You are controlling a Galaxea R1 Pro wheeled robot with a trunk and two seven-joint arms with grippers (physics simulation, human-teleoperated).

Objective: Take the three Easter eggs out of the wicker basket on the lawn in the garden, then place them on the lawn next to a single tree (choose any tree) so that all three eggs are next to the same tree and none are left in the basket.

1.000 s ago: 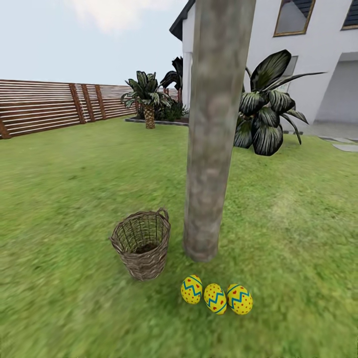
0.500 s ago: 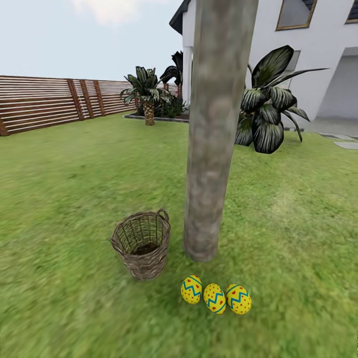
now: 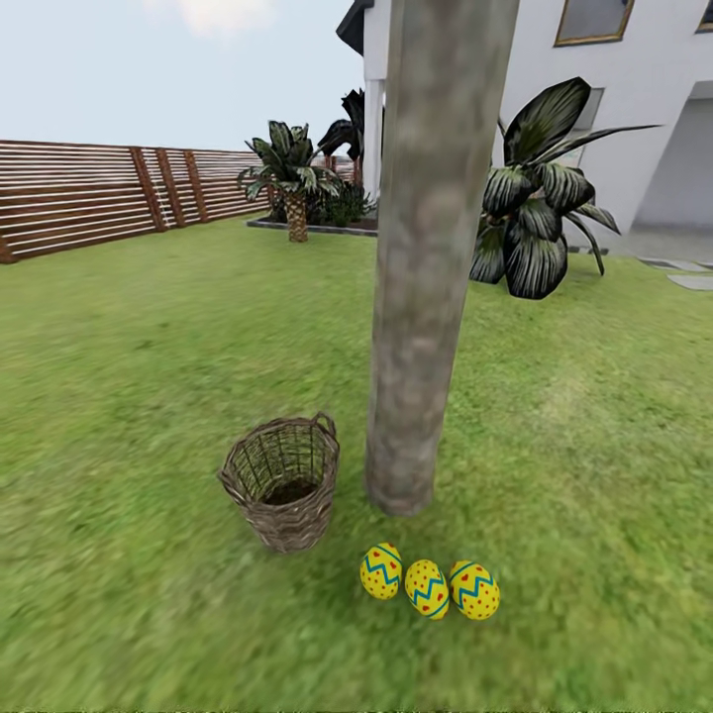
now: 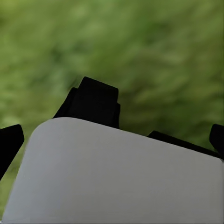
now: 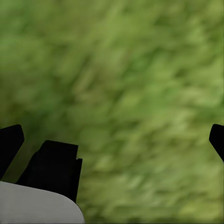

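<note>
Three yellow Easter eggs with red dots and blue zigzags (image 3: pixel 381 571) (image 3: pixel 427 588) (image 3: pixel 474 590) lie side by side on the lawn (image 3: pixel 149 347), just in front of the foot of the thick grey-brown tree (image 3: pixel 426 257). The brown wicker basket (image 3: pixel 287 520) stands upright to the left of the trunk, and I see no egg inside it. In the left wrist view my left gripper (image 4: pixel 112 142) is open over blurred grass, with a white part of the robot in front. My right gripper (image 5: pixel 113 142) is open too, with only grass between its fingers.
A brown slatted fence (image 3: pixel 89 198) runs along the far left. A short palm (image 3: pixel 295 188) and a dark leafy bush (image 3: pixel 540 208) stand by the white house (image 3: pixel 634 119). Grey paving (image 3: pixel 683 272) lies at the far right.
The head view has shifted slightly, so the whole picture sits a little differently. The eggs, basket and tree have stayed where they were.
</note>
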